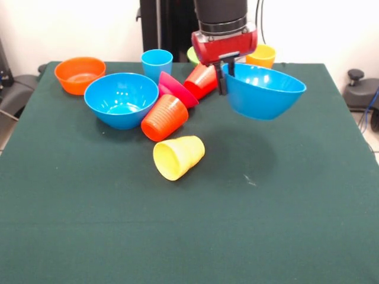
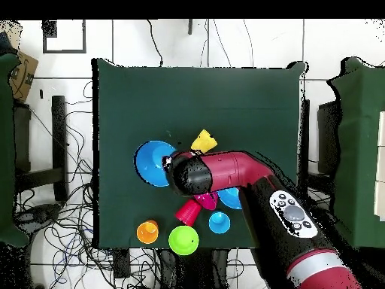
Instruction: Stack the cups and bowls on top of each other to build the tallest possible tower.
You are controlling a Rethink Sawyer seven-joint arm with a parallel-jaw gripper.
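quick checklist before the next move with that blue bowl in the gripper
1. Grip: the gripper is shut on the rim of the held blue bowl: ok.
2. Clearance: the held bowl hangs above the cloth, its shadow below it: ok.
3. Level: the held bowl tilts a little: not ok.
4. Target: the other blue bowl stands upright and empty: ok.
5. Path: the orange cup, pink bowl and red cup lie between the two bowls: not ok.
6. Stray cup: the yellow cup lies on its side, off the direct line: ok.
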